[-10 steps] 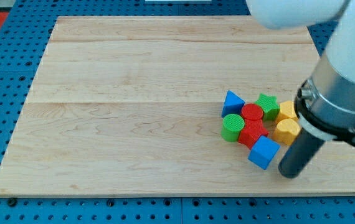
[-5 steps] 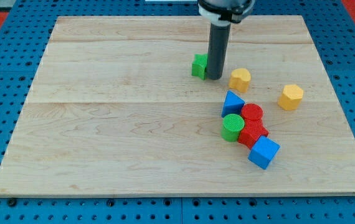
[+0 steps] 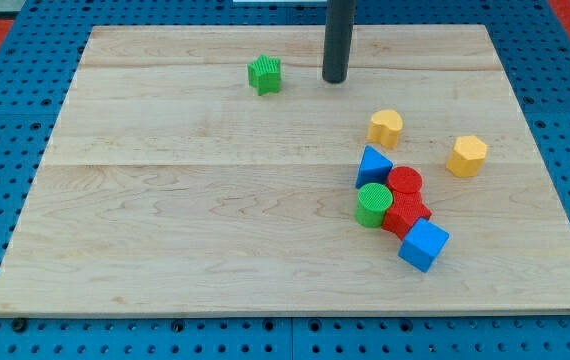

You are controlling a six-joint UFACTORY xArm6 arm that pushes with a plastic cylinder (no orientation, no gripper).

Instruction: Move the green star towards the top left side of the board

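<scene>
- Green star (image 3: 264,75): small, ribbed, bright green; lies alone in the upper middle of the frame, left of centre, on the pale wooden counter (image 3: 185,200).
- My tip (image 3: 335,79): a plain dark rod end with no claw, holding nothing; stands right of the star, apart from it.
- Remaining blocks: clustered at right, well apart.

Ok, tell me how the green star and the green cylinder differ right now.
The green star has a notched, pointed outline; the green cylinder is round. The star stands alone near the view's top, left of my tip and apart from it; the cylinder is packed against the blue and red blocks at lower right. Both are green with ribbed tops.
</scene>
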